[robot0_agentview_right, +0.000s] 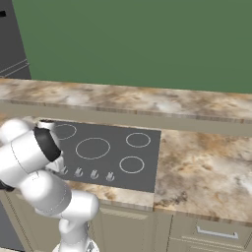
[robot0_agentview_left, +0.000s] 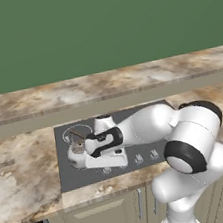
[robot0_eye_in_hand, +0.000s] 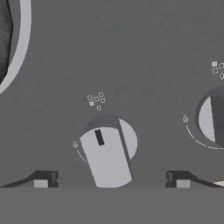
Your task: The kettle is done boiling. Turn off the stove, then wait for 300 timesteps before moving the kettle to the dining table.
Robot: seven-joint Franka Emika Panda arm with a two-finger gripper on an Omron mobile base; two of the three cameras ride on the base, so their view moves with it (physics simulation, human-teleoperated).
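While the hand (robot0_eye_in_hand: pixel 111 179) hovers over the stove (robot0_agentview_right: pixel 113 162) with its fingertips spread wide either side of a silver knob (robot0_eye_in_hand: pixel 107 155), touching and gripping nothing, the kettle (robot0_agentview_left: pixel 78 154) sits on the left burner, half hidden behind the arm. Whether the knob is fully off is hard to tell. I judge the wait and the carry to the dining table (robot0_agentview_left: pixel 105 86) remain.
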